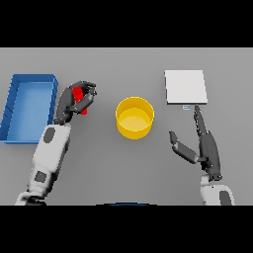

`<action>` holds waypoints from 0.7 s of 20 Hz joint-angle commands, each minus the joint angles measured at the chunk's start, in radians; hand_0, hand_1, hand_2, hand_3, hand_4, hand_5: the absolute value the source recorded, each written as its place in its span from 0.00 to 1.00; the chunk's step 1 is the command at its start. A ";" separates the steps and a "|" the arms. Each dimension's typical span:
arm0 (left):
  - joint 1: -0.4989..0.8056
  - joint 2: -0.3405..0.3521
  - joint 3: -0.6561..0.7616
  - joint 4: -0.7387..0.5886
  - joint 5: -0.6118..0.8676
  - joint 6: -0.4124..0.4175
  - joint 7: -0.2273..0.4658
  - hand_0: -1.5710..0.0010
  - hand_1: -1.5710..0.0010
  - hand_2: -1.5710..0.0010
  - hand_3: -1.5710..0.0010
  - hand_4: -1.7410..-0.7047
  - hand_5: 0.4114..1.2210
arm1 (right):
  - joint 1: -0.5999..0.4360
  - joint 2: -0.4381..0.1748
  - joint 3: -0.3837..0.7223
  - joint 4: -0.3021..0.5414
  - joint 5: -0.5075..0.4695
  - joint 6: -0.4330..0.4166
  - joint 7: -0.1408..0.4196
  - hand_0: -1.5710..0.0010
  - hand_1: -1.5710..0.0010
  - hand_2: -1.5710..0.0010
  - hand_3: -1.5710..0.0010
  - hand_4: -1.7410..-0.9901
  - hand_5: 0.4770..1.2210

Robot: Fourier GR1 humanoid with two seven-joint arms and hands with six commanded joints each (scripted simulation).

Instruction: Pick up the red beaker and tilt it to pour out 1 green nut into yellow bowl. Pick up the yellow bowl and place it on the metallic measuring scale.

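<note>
Step 1 rn: left hand [75, 101] clamped round red beaker [79, 95], left of yellow bowl [134, 117] on bench [108, 163]. Right hand [201, 146] splayed, idle near scale [185, 87]. Next prob: shift over bowl, tilt slow, 1 nut only.

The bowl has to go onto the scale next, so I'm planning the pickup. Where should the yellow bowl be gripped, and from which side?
Probably by the rim of the yellow bowl on its right side: it stands upright and open-topped, and the open right hand sits on that side near the scale. The left hand is holding the red beaker.
</note>
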 commanded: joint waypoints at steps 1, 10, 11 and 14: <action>0.011 -0.001 -0.011 -0.003 -0.008 0.000 -0.034 0.37 0.35 0.34 0.41 0.16 0.78 | -0.001 -0.004 -0.006 -0.005 -0.007 0.001 -0.003 1.00 1.00 1.00 1.00 0.65 0.23; 0.006 -0.019 -0.016 -0.026 0.022 0.021 -0.037 0.05 0.05 0.05 0.06 0.09 0.89 | -0.011 -0.006 -0.015 -0.001 -0.023 0.007 0.002 1.00 1.00 1.00 1.00 0.64 0.23; 0.001 -0.015 -0.010 -0.036 0.035 0.028 -0.041 0.04 0.04 0.04 0.05 0.07 0.88 | -0.004 -0.008 -0.017 0.000 -0.019 0.003 -0.006 1.00 1.00 1.00 1.00 0.64 0.23; 0.006 -0.002 -0.032 -0.112 0.040 0.046 -0.014 0.02 0.02 0.02 0.03 0.04 0.87 | 0.002 -0.007 -0.008 0.000 -0.006 0.001 -0.012 1.00 1.00 1.00 1.00 0.64 0.23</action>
